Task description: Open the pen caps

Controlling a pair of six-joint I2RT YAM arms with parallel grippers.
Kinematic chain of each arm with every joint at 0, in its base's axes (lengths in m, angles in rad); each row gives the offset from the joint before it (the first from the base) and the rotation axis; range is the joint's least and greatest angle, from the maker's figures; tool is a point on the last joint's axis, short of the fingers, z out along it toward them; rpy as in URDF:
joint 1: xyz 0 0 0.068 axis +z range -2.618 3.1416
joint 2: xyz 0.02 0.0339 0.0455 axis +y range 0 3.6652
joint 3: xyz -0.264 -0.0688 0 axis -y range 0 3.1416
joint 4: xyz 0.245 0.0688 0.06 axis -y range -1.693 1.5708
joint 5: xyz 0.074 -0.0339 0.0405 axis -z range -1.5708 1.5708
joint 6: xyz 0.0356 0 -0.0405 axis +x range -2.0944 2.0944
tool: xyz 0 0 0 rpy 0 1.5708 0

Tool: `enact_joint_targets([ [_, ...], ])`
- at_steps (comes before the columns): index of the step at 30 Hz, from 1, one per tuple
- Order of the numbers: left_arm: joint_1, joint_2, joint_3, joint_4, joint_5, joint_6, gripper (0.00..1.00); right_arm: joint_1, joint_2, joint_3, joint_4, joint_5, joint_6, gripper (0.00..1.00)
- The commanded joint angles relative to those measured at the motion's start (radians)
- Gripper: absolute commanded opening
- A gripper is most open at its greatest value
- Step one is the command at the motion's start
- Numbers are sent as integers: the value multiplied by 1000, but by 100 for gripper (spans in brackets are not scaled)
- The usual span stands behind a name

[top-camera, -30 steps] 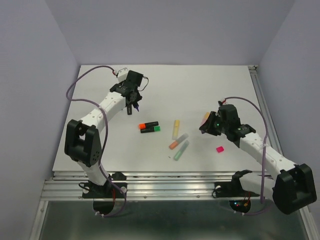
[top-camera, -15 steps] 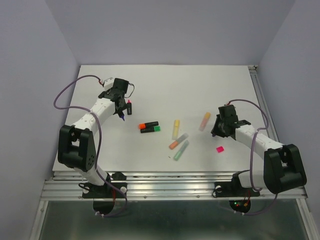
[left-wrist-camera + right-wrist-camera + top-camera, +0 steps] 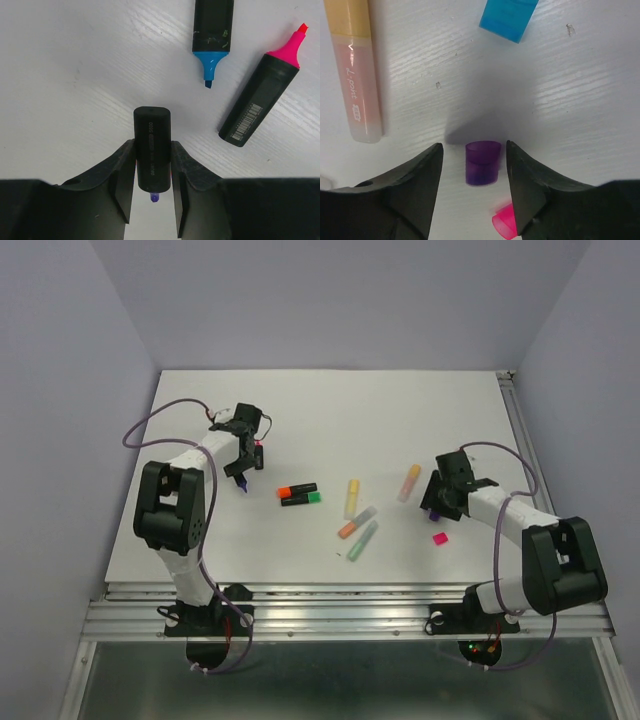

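Purple cap (image 3: 483, 162), pink cap (image 3: 503, 228), cyan cap (image 3: 509, 17) — black pen (image 3: 152, 147), purple-tipped — peach pen (image 3: 358, 80), orange end, white table (image 3: 575, 100)

The left arm (image 3: 195, 455) reaches forward, elbow folded tight, left gripper (image 3: 151, 170) pointing down with fingers clamped on a pen (image 3: 151, 132); the right arm (image 3: 497, 508) lies low, stretched forward-left, right gripper (image 3: 474, 150) angled down with jaws apart, gripping nothing.

The top camera looks down from behind the arm bases (image 3: 212, 618) over the whole worktop (image 3: 400, 410), while each wrist camera sits close above it, sharing the black pen (image 3: 152, 145) at the left hand (image 3: 152, 150) and the purple cap (image 3: 483, 162) at the right hand (image 3: 473, 147) with that overview.
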Motion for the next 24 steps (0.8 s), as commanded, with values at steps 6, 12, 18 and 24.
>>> enact_joint_targets([
  [6, 67, -23, 54, 24, -10, 30, 2, -10, -109, 89, -59, 4, -9, 99],
  [12, 130, 75, 133, 22, 39, 24, 8, -10, -227, 109, -100, -42, -20, 100],
  [18, 144, 153, 242, -53, 3, 9, 28, -10, -324, 114, -139, -47, -32, 100],
  [24, 152, 119, 232, -51, 36, 9, 59, -8, -348, 117, -155, -39, -29, 100],
])
